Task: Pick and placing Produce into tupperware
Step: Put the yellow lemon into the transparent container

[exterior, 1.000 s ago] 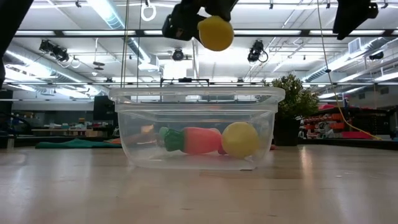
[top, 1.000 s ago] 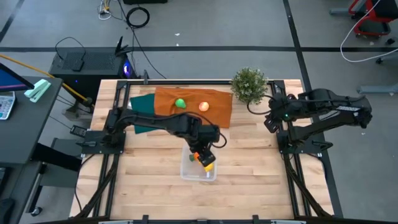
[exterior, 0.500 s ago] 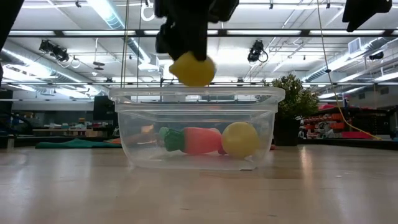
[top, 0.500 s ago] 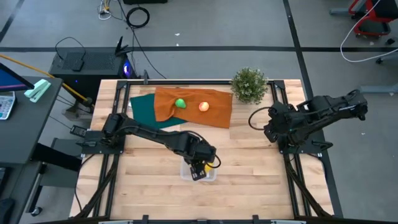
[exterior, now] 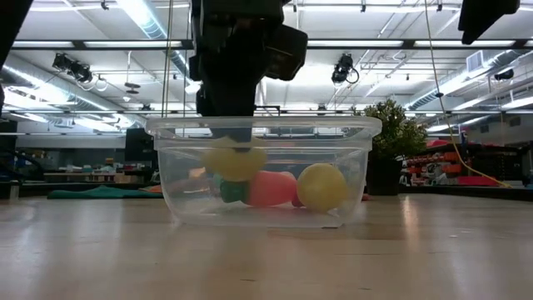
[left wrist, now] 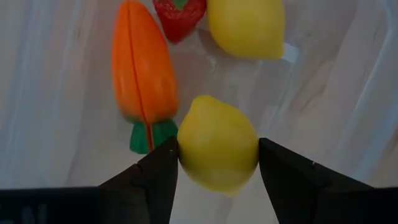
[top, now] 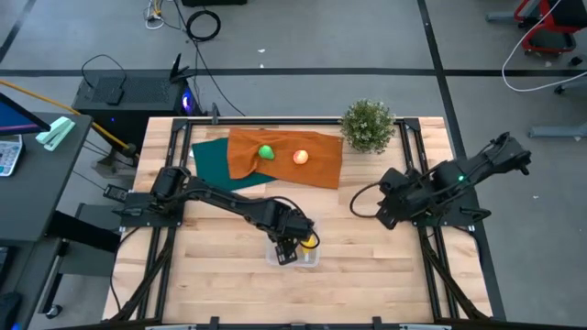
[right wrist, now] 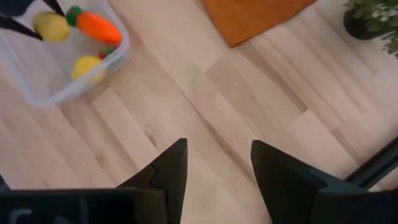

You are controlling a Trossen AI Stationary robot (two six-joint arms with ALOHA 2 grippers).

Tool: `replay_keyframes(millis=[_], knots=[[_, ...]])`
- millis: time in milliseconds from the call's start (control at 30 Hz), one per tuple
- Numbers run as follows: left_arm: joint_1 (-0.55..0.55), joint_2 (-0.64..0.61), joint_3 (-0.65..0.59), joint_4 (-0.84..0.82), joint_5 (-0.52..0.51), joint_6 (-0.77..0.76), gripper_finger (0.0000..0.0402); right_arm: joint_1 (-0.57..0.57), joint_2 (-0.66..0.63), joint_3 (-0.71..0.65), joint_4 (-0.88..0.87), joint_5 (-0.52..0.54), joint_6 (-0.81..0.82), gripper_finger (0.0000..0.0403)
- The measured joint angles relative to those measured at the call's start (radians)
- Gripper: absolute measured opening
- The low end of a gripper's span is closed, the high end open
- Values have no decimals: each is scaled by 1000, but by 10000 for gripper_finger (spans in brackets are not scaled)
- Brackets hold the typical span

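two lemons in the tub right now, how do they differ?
The held lemon sits pinched in the left gripper, inside the tupperware but off its floor; the loose lemon rests on the floor, free. The held lemon hangs by the carrot's green end; the loose lemon lies beside the strawberry. Both are yellow and similar in size.

Grey floor [top: 367,55], ceiling strip lights [exterior: 141,17]

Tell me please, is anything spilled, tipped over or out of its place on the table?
Nothing stands out. The tupperware stands upright with carrot, strawberry and one lemon inside; the left gripper holds another lemon inside it.
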Motion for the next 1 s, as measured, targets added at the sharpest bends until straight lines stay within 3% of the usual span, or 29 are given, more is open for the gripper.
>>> replay_keyframes(millis=[333, 1000], knots=[[-6, 0, -11, 37, 4, 5, 212, 56, 45, 0, 0, 0, 20, 146], [-51, 63, -9, 37, 16, 130, 213, 58, 44, 0, 12, 2, 26, 146]])
